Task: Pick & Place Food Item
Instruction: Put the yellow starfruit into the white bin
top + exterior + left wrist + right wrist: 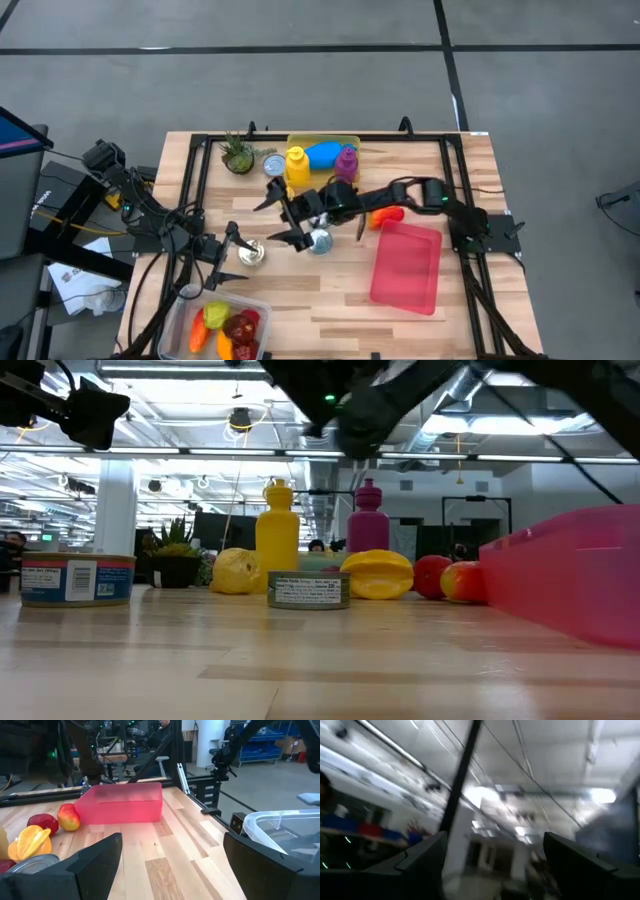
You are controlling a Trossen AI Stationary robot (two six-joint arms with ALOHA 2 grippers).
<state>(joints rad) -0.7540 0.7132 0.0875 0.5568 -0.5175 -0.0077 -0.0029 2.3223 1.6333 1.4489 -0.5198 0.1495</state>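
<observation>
- I see my right gripper [283,222] out over the middle of the desk [330,300], fingers spread apart and holding nothing; its wrist camera points up at ceiling lights, so from there I cannot place it.
- A tin can [319,241] sits just beside that gripper, partly covered by the arm in the overhead view; the low view shows the same can [308,589] standing upright on the wood.
- My left gripper [232,255] hangs near the desk's front left, fingers apart, empty. A second can [250,255] lies right between or just past its fingertips; I cannot tell whether they touch.
- The food items sit beyond the right gripper, near the right arm: a yellow starfruit [378,574] and red fruits [447,579], largely hidden under the arm from above.
- The pink bin [406,267] lies well off to the right gripper's far side, cut off at the low view's edge.
- A clear container [215,328] of fruit sits close below the left gripper, partly cropped.
- Bottles [297,167] stand behind.
</observation>
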